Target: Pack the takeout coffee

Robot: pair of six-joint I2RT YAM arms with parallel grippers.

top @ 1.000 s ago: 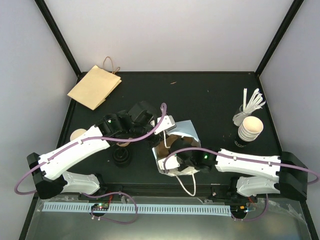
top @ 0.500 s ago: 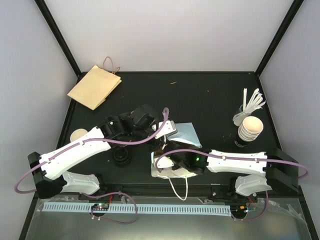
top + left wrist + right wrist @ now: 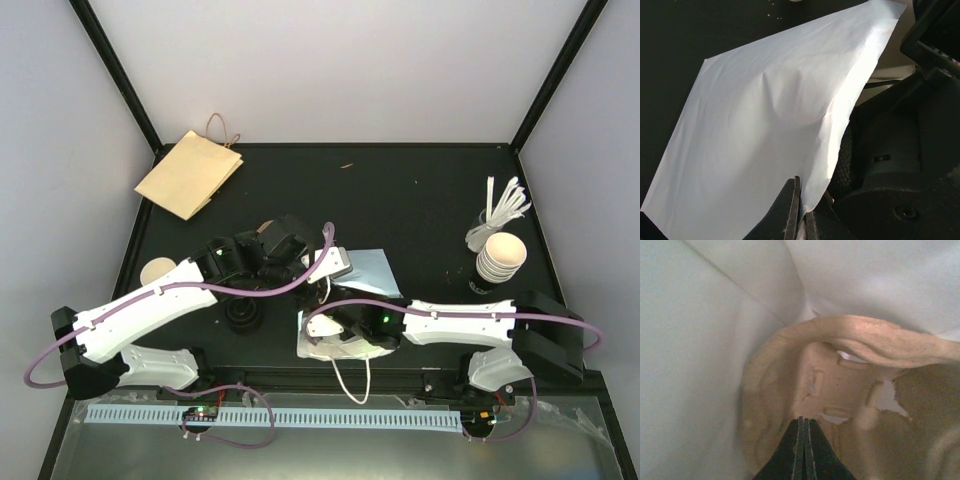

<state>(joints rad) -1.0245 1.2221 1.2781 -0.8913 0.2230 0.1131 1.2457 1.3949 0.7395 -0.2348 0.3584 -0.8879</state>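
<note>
White bag (image 3: 366, 264): standing upright near the middle of the table's (image 3: 430, 190) front edge, with both arms at it. Its loop handle (image 3: 352, 380) trails out over that front edge.
Left gripper (image 3: 801, 216): fingers squeezed together on the bag's paper edge, so it's got that flap pinched. The rest of the sheet fans out away from the fingers in the wrist view.
Right gripper (image 3: 803, 440): reached inside the bag with its fingers fully together. Nothing between them as far as I can see. The tips are right up by the carrier, and I can't tell if they actually touch it.
Carrier (image 3: 830, 370): tan pulp cup tray sitting inside the bag, with white paper walls around it. Its right side looks ragged in the wrist view.
Coffee: honestly can't pick it out in any view. No idea if it's in the bag or hidden behind an arm.
Brown bag (image 3: 188, 172): flat at the far-left corner, partly hanging over the table's edge.
Cup stack (image 3: 500, 256): lidless white cups by the right edge.
Stirrers (image 3: 503, 205): white sticks in a holder, just beyond the cup stack.
Lids (image 3: 243, 312): black pile near the front edge, just left of the bag and next to the left arm.
Round cream thing (image 3: 157, 270): at the left edge beside the left arm. Can't tell what it is.
</note>
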